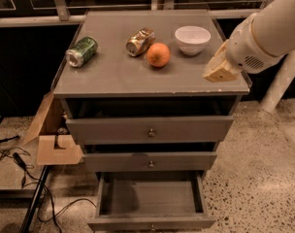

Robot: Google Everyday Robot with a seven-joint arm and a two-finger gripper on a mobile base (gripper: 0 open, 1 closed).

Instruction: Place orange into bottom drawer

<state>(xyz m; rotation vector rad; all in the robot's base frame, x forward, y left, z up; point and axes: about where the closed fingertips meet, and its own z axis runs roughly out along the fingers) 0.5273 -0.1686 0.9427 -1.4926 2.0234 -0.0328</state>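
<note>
The orange (158,55) sits on the grey cabinet top (118,74), between a gold-brown dented can and a white bowl. The bottom drawer (151,198) is pulled out and looks empty, its knob at the front edge. My gripper (216,70) hangs at the right edge of the cabinet top, to the right of the orange and a little nearer the front, apart from it. The white arm runs up to the top right corner.
A gold-brown dented can (140,41), a green can (82,51) lying on its side and a white bowl (192,40) share the top. Two upper drawers (150,130) stand slightly ajar. A cardboard box (53,137) and cables lie left of the cabinet.
</note>
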